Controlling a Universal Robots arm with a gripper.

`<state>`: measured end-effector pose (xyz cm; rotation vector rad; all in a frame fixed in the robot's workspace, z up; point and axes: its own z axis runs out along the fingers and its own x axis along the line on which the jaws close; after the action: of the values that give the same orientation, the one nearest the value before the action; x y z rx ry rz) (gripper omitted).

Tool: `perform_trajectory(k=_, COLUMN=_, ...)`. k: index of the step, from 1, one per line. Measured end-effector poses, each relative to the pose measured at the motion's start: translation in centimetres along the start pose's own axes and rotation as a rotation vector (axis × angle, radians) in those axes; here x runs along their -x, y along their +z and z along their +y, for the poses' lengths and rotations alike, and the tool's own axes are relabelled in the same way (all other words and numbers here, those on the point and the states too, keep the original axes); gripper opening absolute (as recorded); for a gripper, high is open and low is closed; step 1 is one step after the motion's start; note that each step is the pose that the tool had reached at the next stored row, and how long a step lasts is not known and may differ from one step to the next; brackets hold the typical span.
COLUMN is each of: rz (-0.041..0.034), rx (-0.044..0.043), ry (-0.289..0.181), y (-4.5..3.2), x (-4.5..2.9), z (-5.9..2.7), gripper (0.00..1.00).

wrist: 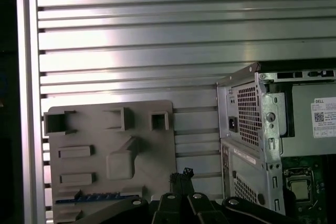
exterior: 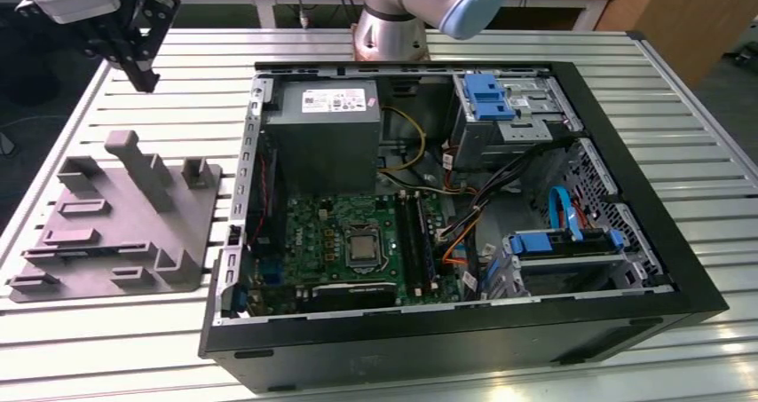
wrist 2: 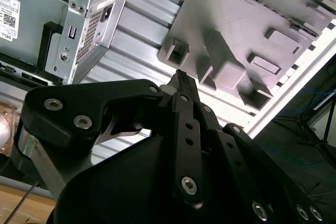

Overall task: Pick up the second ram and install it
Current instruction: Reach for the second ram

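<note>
The second ram point(wrist: 89, 198) looks like a thin dark strip with a bluish edge, lying flat in a slot at one end of the grey plastic fixture point(wrist: 110, 129). My gripper point(exterior: 147, 81) hangs high over the table at the exterior view's far left, above and behind the fixture point(exterior: 113, 220). In both wrist views its fingertips point(wrist: 184, 173) meet at a point with nothing between them, so the gripper point(wrist 2: 181, 77) is shut and holds nothing. The motherboard point(exterior: 343, 242) with its long black slots point(exterior: 414, 238) lies inside the open computer case.
The open black computer case point(exterior: 640, 198) takes up the middle and the exterior view's right of the slatted metal table point(exterior: 154, 331). Inside are a grey power supply point(exterior: 319, 136), blue drive brackets point(exterior: 488, 96) and loose cables point(exterior: 474, 207). The arm's base point(exterior: 391, 25) stands behind the case.
</note>
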<state>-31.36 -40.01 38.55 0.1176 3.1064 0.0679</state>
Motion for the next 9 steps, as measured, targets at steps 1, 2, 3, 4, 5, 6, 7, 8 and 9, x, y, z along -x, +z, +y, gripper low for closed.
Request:
perform_trajectory(k=1, rz=0.0001, rx=0.0, ry=0.0, y=0.01, x=-0.13, z=-0.01, gripper=0.11)
perform_trajectory(k=2, rz=0.0002, rx=-0.0001, ry=0.0, y=0.01, x=-0.24, z=-0.02, gripper=0.11)
perform_trajectory(k=3, rz=0.0001, rx=-0.0001, ry=0.0, y=0.02, x=-0.36, z=-0.03, gripper=0.11)
perform_trajectory(k=4, rz=0.0001, rx=-0.0001, ry=0.0, y=0.03, x=-0.48, z=-0.04, gripper=0.11)
perform_trajectory(k=5, rz=0.0001, rx=0.0, ry=0.0, y=0.04, x=-0.59, z=-0.05, gripper=0.11)
perform_trajectory(k=6, rz=0.0001, rx=-0.0001, ry=0.0, y=0.06, x=-0.71, z=-0.06, gripper=0.11)
perform_trajectory(k=7, rz=0.0001, rx=-0.0001, ry=0.0, y=0.07, x=-0.83, z=-0.07, gripper=0.11)
perform_trajectory(k=8, rz=0.0001, rx=-0.0001, ry=0.0, y=0.08, x=-0.94, z=-0.08, gripper=0.11)
perform_trajectory(k=9, rz=0.0, rx=0.0, ry=0.0, y=0.09, x=-1.06, z=-0.08, gripper=0.11)
